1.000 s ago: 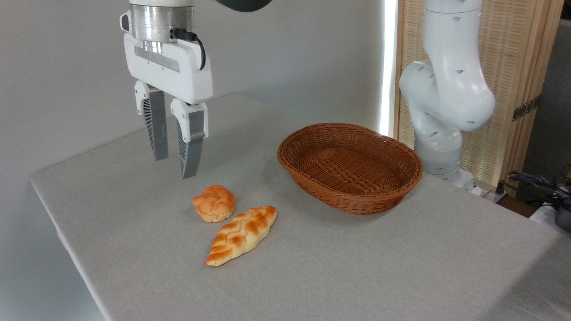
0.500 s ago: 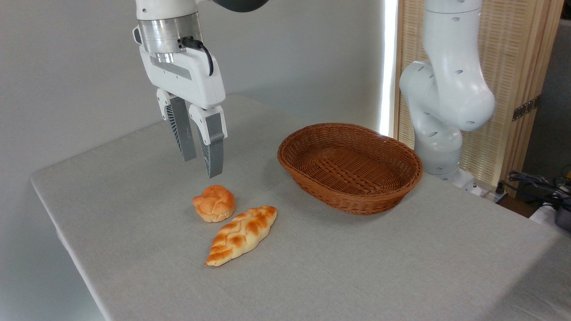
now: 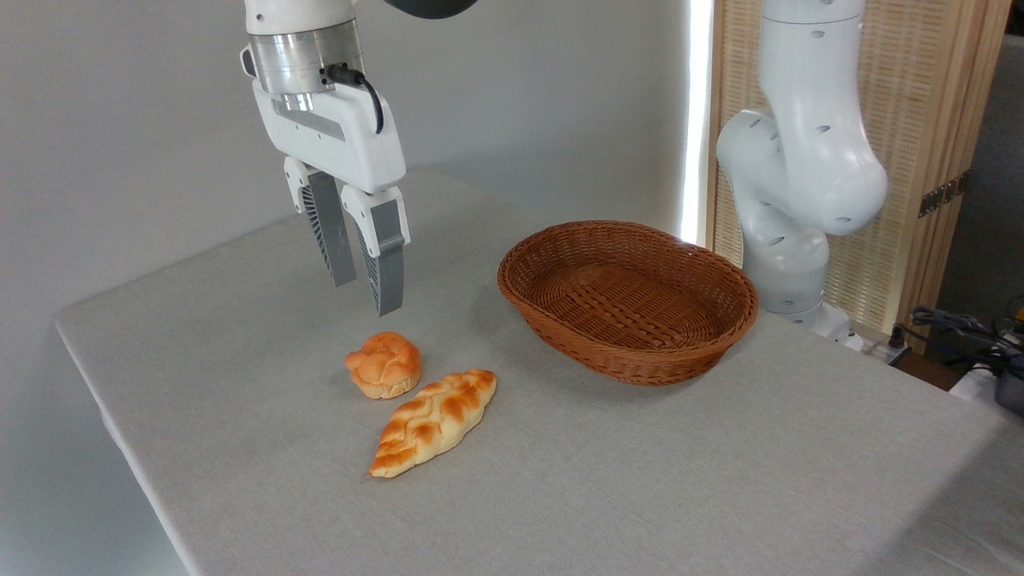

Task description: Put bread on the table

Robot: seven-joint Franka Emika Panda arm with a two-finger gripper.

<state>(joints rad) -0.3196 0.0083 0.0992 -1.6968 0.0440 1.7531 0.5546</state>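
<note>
The bread [image 3: 433, 421], a long braided golden loaf with orange-brown plaits, lies flat on the table [image 3: 240, 400], which is covered in light grey cloth. Its left side almost touches a small round orange knotted bun [image 3: 385, 365]. My gripper [image 3: 366, 294] hangs in the air above and slightly behind the bun, fingers pointing down. Its jaws stand fully open with nothing between them. It touches neither the bun nor the loaf.
An oval brown wicker basket [image 3: 720, 276] stands to the right of the loaf, with nothing in it. The arm's white base [image 3: 800, 200] rises behind the basket at the table's far right edge. Cables [image 3: 960, 324] lie off the table at right.
The gripper has moved right, from above bare cloth at left to a spot above the bun, and its fingers have stayed fully open. Loaf, bun and basket have stayed put.
</note>
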